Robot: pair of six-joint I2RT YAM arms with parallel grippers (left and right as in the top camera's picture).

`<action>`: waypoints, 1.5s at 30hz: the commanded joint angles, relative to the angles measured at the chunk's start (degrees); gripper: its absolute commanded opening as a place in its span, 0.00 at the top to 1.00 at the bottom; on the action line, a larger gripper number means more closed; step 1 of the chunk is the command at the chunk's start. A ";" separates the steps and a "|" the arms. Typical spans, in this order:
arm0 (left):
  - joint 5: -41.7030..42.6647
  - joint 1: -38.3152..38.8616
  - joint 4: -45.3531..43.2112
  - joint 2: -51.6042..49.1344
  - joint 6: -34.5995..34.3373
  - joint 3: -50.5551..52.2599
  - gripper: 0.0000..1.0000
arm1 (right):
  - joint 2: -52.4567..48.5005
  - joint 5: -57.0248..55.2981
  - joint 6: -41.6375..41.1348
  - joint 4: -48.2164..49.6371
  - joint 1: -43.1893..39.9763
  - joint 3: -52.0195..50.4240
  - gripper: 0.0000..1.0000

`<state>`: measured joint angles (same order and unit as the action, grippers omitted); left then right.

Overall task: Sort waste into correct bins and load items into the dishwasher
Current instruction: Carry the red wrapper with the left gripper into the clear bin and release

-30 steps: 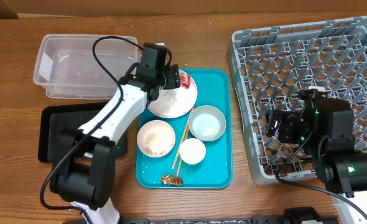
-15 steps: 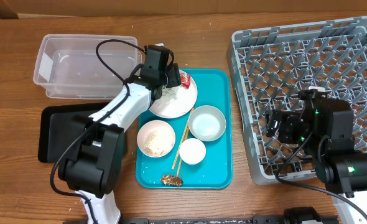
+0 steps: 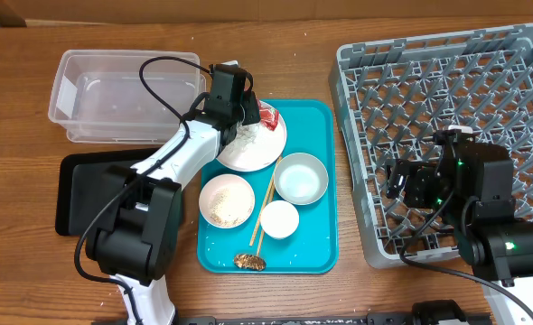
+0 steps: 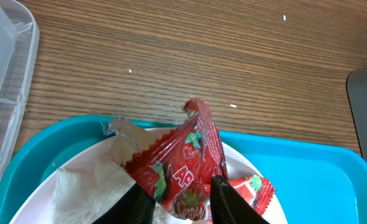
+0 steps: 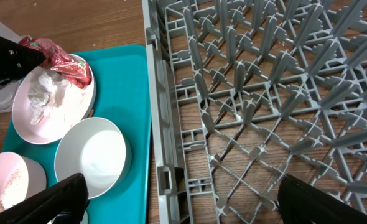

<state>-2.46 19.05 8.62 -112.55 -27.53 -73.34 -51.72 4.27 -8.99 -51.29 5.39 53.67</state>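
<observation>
The crinkled red wrapper (image 4: 183, 155) lies on the large white plate (image 3: 253, 149), beside the crumpled white napkin (image 4: 84, 186). My left gripper (image 4: 180, 202) is closing on the wrapper, one black finger (image 4: 137, 202) pressing each side. The plate rests on the teal tray (image 3: 313, 244) with a grey-green bowl (image 3: 301, 178), a white bowl holding rice (image 3: 227, 199), a small white cup (image 3: 279, 219) and a brown scrap (image 3: 248, 262). My right gripper (image 5: 190, 199) stands wide open over the left rim of the grey dish rack (image 5: 264, 93), holding nothing.
The clear tub (image 3: 113, 95) sits left of the tray, and the black tray (image 3: 79, 194) lies in front of it. Wooden chopsticks (image 3: 262, 212) lie between the bowls. The dish rack (image 3: 456, 99) fills the right side of the table.
My left gripper's fingers have closed in on the red wrapper and come down a little. The right arm has not moved.
</observation>
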 commanded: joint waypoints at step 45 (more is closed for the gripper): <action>-6.45 -17.53 15.17 19.56 5.70 -2.62 0.67 | 0.15 0.15 -0.24 -0.37 0.35 1.81 0.00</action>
<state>-8.84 1.52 22.57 -92.68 -22.85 -75.24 -51.72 4.25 -8.99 -51.90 5.41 53.67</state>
